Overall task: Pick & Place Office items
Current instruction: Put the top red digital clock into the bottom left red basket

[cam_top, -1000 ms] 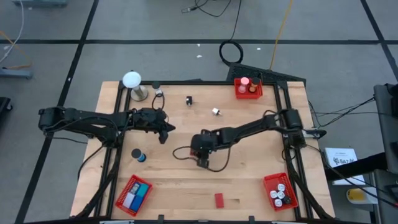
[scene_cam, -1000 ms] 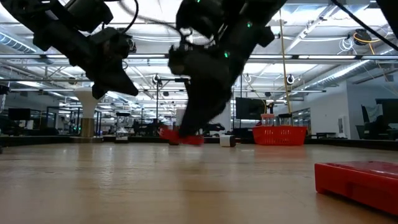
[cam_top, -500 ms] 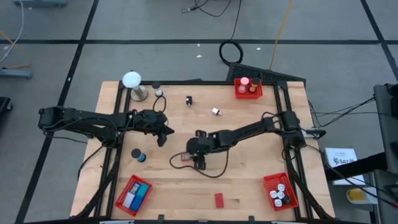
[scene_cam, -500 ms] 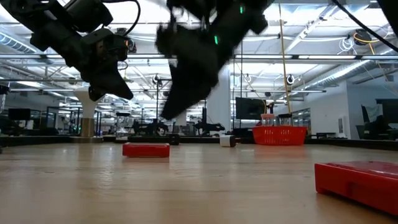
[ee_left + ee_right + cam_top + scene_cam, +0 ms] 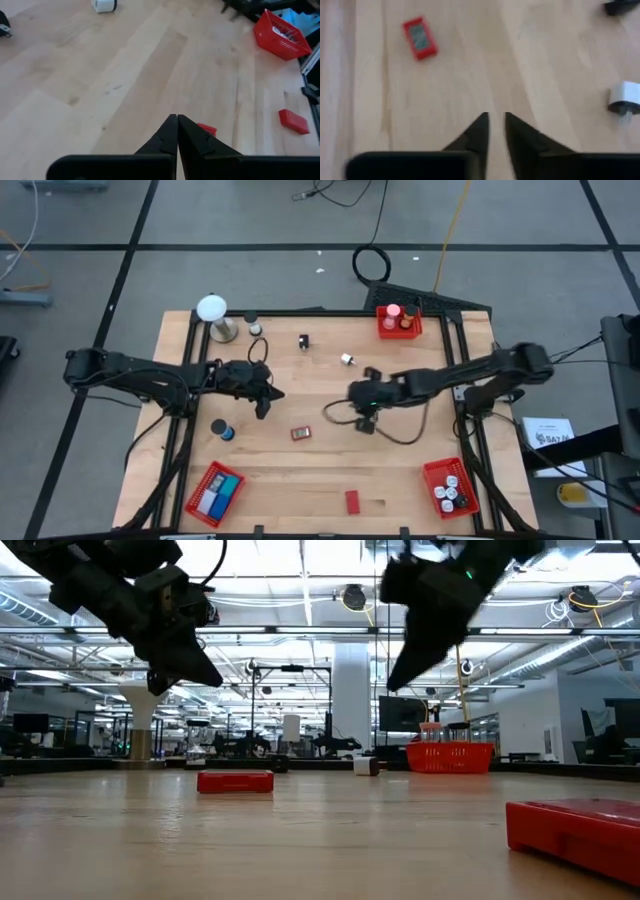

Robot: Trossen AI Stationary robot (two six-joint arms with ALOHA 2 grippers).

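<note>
Two grippers hung above the bench (image 5: 400, 470). The right gripper (image 5: 366, 423) hovered mid-bench, jaws slightly parted, empty. A red block (image 5: 299, 434) lay flat on the wood just left of it. The left gripper (image 5: 264, 406) hung farther left, jaws pressed together, holding nothing. Another red block (image 5: 352, 501) sat near the front edge.

In the low view a red block (image 5: 575, 830) is cut off by the picture's right edge, and the top of the left arm's end effector (image 5: 185, 665) runs out of the upper edge. In the high view, the contents of the red basket (image 5: 448, 485) at the worktop's near right corner are too small to tell apart. In the right wrist view a dark piece (image 5: 622, 7) is cropped by the edge and blurred.
</note>
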